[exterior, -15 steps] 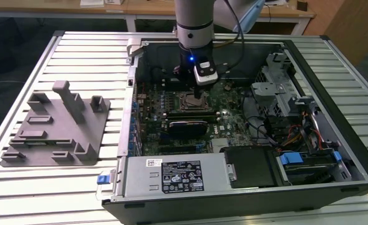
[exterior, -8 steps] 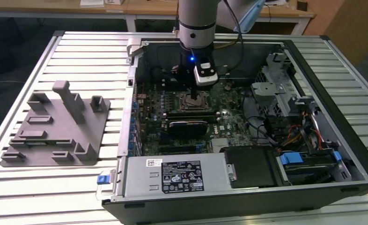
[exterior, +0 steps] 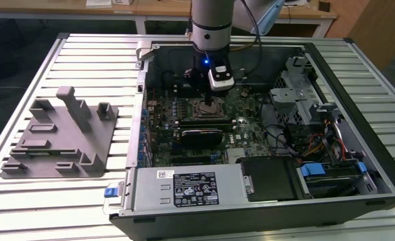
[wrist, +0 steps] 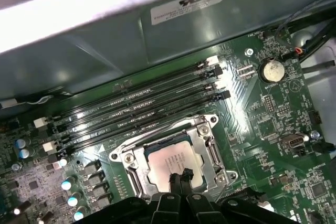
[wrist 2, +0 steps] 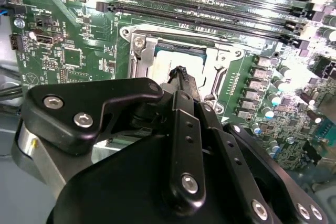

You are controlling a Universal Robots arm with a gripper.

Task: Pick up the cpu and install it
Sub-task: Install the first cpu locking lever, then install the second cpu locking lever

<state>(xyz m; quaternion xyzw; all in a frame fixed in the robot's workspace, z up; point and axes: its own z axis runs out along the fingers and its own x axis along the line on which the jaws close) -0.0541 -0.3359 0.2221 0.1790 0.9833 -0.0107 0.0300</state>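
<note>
The cpu (wrist: 170, 160), a flat silvery square, lies flat inside the metal-framed socket (wrist: 206, 129) on the green motherboard (wrist: 273, 124); the second wrist view shows the cpu (wrist 2: 167, 59) as a pale plate in the socket frame (wrist 2: 137, 45). My gripper (wrist: 179, 176) hovers right over the cpu's edge, its two black fingertips pressed together with nothing between them. I cannot tell whether the tips touch the plate. In the exterior view the gripper (exterior: 213, 104) reaches down into the open computer case onto the socket (exterior: 206, 109).
Black memory slots (wrist: 136, 111) run beside the socket. The case walls (exterior: 141, 100), a drive cage (exterior: 298, 95), cables (exterior: 318, 145) and the power supply (exterior: 191, 188) surround the board. A grey holder block (exterior: 60, 135) with upright posts stands on the slatted table at the exterior view's left.
</note>
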